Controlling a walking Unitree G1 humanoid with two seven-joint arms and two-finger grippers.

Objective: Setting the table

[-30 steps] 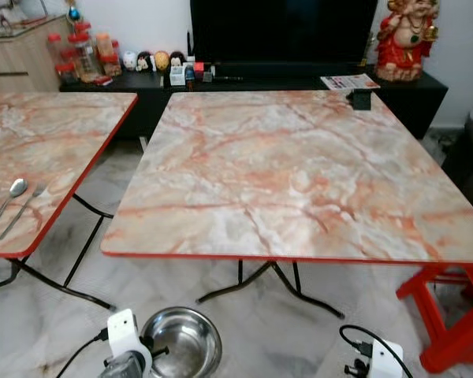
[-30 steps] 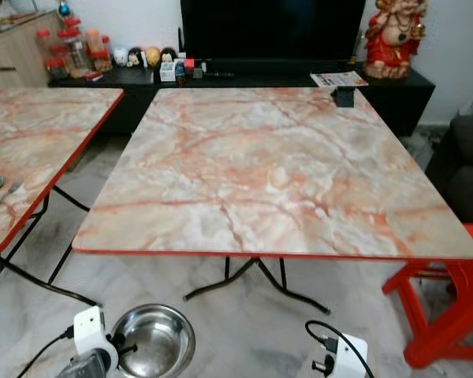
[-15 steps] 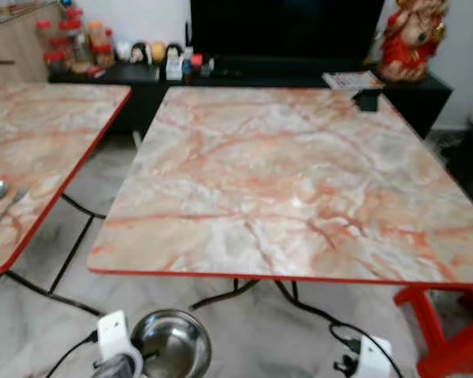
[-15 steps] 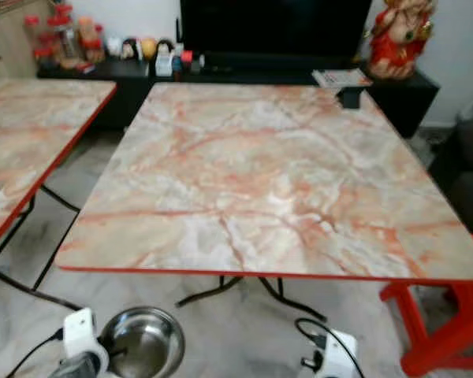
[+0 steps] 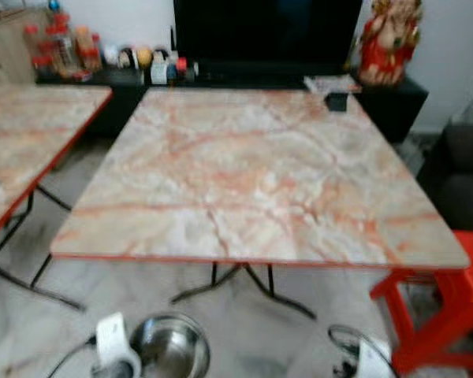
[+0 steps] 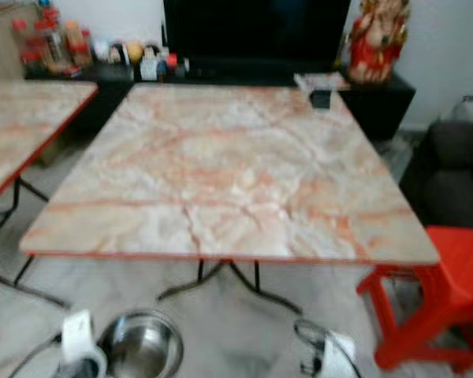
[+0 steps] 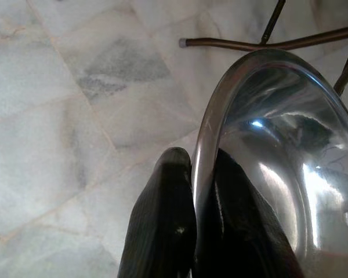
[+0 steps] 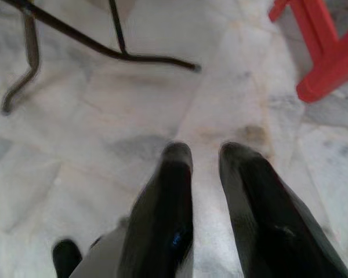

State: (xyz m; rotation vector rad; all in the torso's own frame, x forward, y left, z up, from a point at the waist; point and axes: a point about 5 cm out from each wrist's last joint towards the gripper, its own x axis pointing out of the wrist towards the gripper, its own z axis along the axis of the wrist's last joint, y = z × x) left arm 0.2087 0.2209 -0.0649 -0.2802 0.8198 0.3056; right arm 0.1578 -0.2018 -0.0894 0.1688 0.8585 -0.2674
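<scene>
The round, shiny stainless-steel bowl (image 5: pixel 170 346) is hanging low in front of the robot, above the pale marble floor (image 7: pixel 64 116) and just short of the near edge of the big counter with the orange-veined marble top and red rim (image 5: pixel 244 177). The left tool (image 7: pixel 196 191) is pinching the bowl's rim, one black finger (image 7: pixel 168 220) sitting outside the wall and the other inside. The right tool (image 8: pixel 206 168) is carrying nothing, its two fingers standing slightly apart over the floor.

From where I'm standing, the grip looks thin: only the rim is being held, so the bowl could be swinging or slipping out if the robot is jolting while walking. The bowl is also riding below the counter's top, so unless the arm is lifting it first, it may be knocking against the red edge.

The head views are blurring, which suggests the robot is moving. A red plastic stool (image 5: pixel 445 315) is standing by the counter's right corner, near the right arm's path, and the counter's dark metal legs (image 5: pixel 244 283) are spreading across the floor ahead. A small black object (image 5: pixel 336 101) is resting at the counter's far edge. A second marble counter (image 5: pixel 27 134) is standing to the left, and a dark television (image 5: pixel 264 35) and a red figurine (image 5: pixel 386 39) are lining the far wall.
</scene>
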